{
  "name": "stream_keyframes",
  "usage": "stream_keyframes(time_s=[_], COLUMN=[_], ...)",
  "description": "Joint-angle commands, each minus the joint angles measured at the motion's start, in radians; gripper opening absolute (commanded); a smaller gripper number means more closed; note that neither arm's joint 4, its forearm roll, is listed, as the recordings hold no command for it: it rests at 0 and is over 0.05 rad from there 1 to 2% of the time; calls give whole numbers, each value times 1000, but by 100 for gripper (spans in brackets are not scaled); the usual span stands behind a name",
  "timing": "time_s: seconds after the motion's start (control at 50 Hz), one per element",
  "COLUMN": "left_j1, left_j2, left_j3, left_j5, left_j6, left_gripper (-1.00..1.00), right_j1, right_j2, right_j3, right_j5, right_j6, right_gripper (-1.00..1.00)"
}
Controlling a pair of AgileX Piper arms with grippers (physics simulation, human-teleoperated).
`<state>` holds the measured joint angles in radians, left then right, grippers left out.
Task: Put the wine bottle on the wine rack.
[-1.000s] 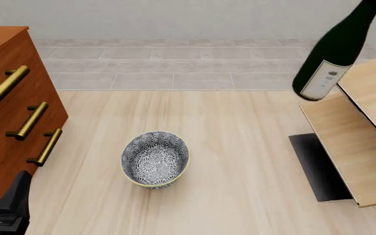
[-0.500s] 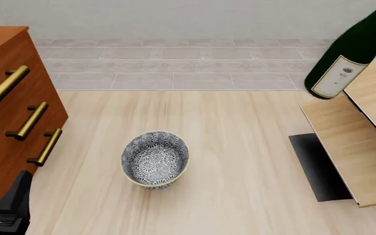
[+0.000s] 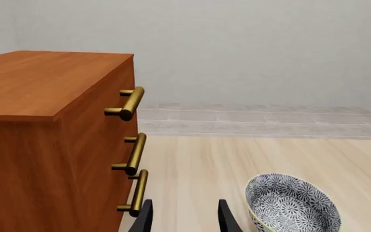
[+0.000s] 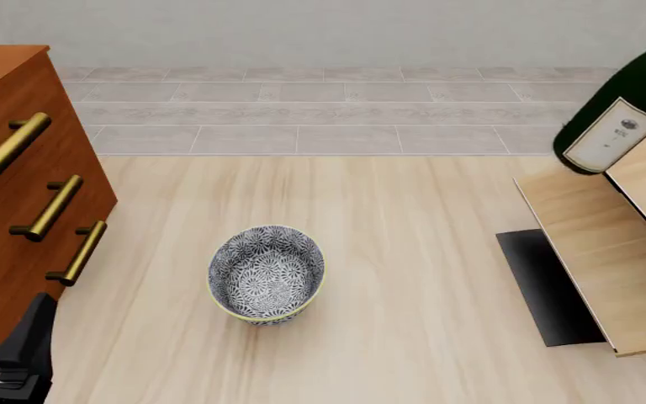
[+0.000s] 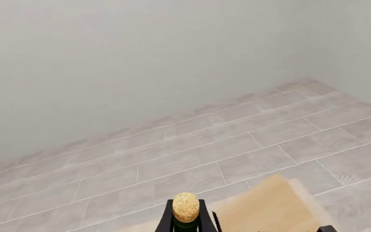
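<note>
The right claw (image 5: pixel 186 224) is clamped on the neck of the wine bottle (image 4: pixel 621 114), its dark fingers pressed to either side just below the cork (image 5: pixel 185 207). The bottle hangs tilted beneath it, its base just above the upper end of the wine rack (image 4: pixel 604 244); contact cannot be judged. To seat it well, I would lower slowly, match the bottle's tilt to the slanted panel, and release only once the body rests along the wood. The left claw (image 3: pixel 184 220) stands idle and parted, holding nothing, between the cabinet (image 3: pixel 50 130) and the bowl (image 4: pixel 267 273).
</note>
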<state>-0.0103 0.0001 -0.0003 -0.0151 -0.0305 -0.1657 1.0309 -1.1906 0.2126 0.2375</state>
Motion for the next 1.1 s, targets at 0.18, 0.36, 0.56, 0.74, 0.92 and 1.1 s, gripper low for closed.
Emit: stream_keyframes(time_s=[0.18, 0.36, 0.56, 0.74, 0.92, 1.1], left_j1=[-3, 1, 2, 0, -3, -6], left_j2=[0, 0, 0, 0, 0, 0], left_j3=[-1, -1, 0, 0, 0, 0], left_j5=[6, 4, 2, -2, -2, 3], left_j6=[-3, -4, -1, 1, 0, 4], left_gripper=[100, 100, 100, 100, 100, 100], right_j1=[-115, -163, -192, -216, -232, -251], right_j2=[8, 17, 32, 45, 46, 51], right_j3=[-10, -4, -13, -12, 3, 7], right_j5=[4, -2, -1, 0, -2, -4], right_j6=[29, 35, 44, 46, 58, 90], right_gripper=[-100, -100, -100, -100, -100, -100])
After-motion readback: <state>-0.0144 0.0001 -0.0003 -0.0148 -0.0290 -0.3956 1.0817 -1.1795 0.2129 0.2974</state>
